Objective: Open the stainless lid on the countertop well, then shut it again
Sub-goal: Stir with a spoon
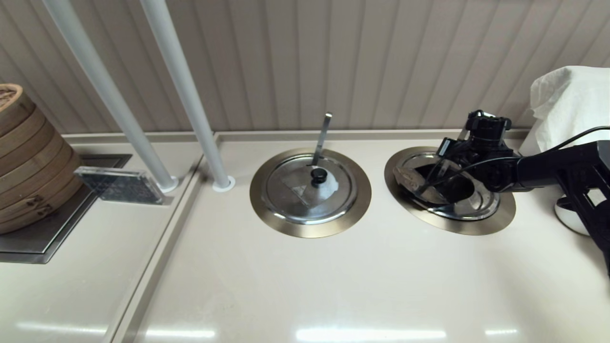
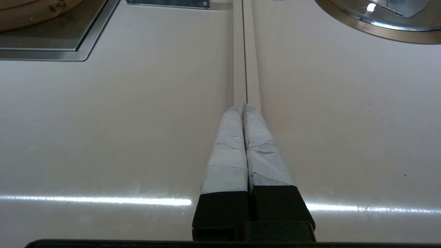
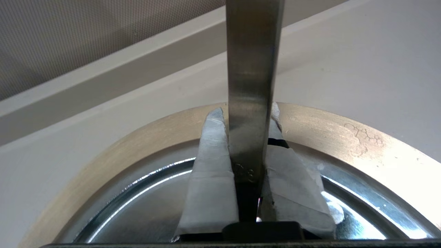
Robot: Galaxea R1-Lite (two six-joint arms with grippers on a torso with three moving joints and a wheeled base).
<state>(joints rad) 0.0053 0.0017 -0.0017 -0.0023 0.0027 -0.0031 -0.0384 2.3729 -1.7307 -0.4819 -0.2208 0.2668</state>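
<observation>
Right gripper (image 3: 246,165) closing on the flat metal utensil handle (image 3: 253,86) between its fingers; left gripper (image 2: 243,110) closed, parked.

Broad bare counter (image 1: 305,286) in front of both wells, two white poles (image 1: 190,105) and bamboo steamer stack (image 1: 28,157) crowding the left, white cloth (image 1: 572,105) at far right, twin lid's upright handle (image 1: 324,136) rising between.

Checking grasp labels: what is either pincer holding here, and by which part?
The right pincer appears to be closing on the metal utensil, by its flat handle. The left pincer, shut, holds nothing.
</observation>
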